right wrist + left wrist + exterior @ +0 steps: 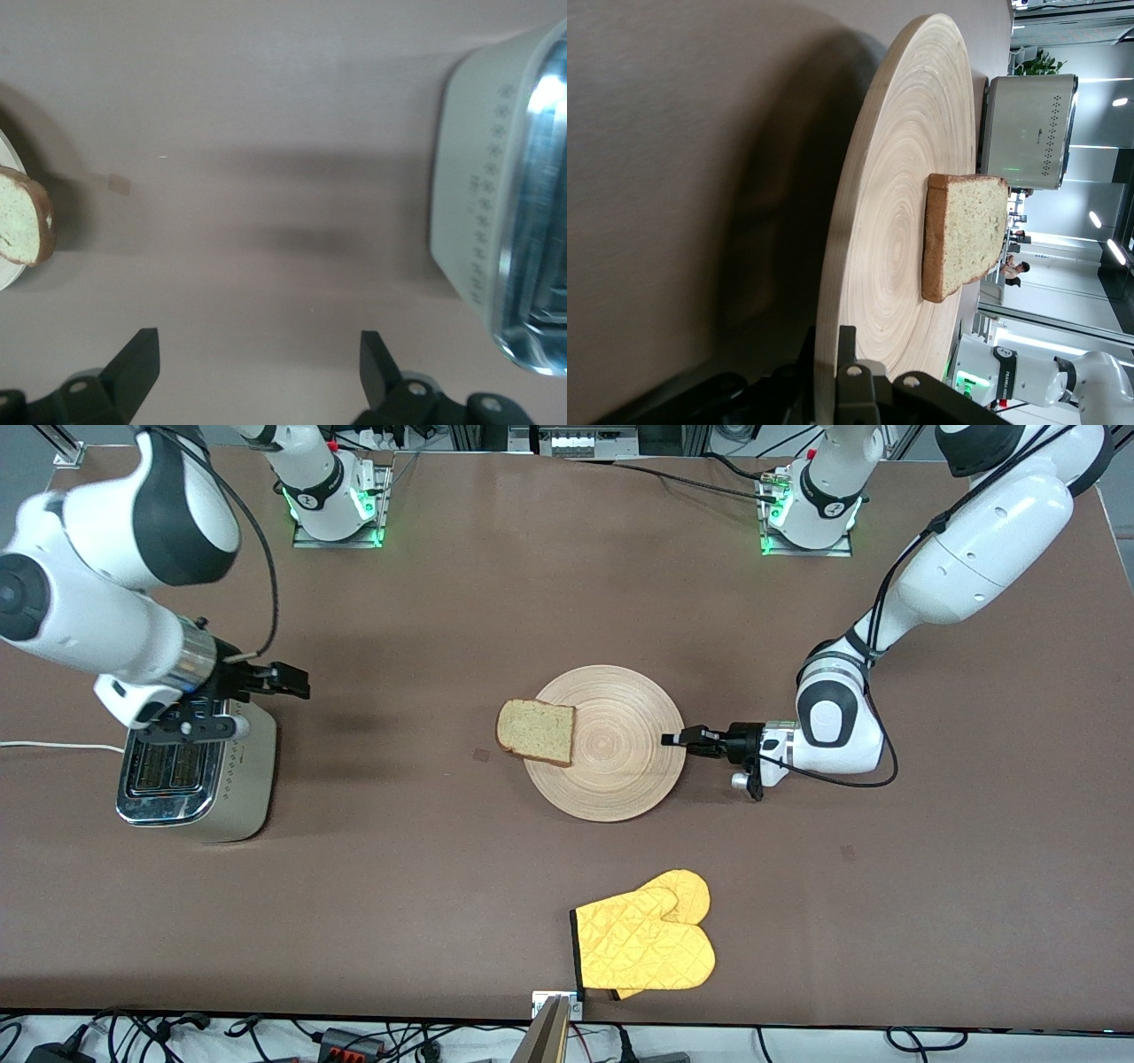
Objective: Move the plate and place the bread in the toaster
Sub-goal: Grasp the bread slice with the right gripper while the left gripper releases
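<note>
The round light-wood plate (620, 766) (895, 248) lies at the table's middle. My left gripper (675, 739) (828, 350) is shut on its rim at the side toward the left arm's end, one finger above the wood and one below. The bread (536, 731) (966, 235) (22, 217) rests on the plate's edge toward the right arm's end, overhanging it. The silver toaster (244, 788) (1028, 133) (478, 204) stands at the right arm's end, slots up. My right gripper (288, 680) (257, 354) hangs open and holds nothing, over the table just beside the toaster.
A yellow oven mitt (642, 943) lies near the table's front edge, nearer to the front camera than the plate. The toaster's white cord (53, 746) runs off the table at the right arm's end. Bare brown tabletop lies between toaster and plate.
</note>
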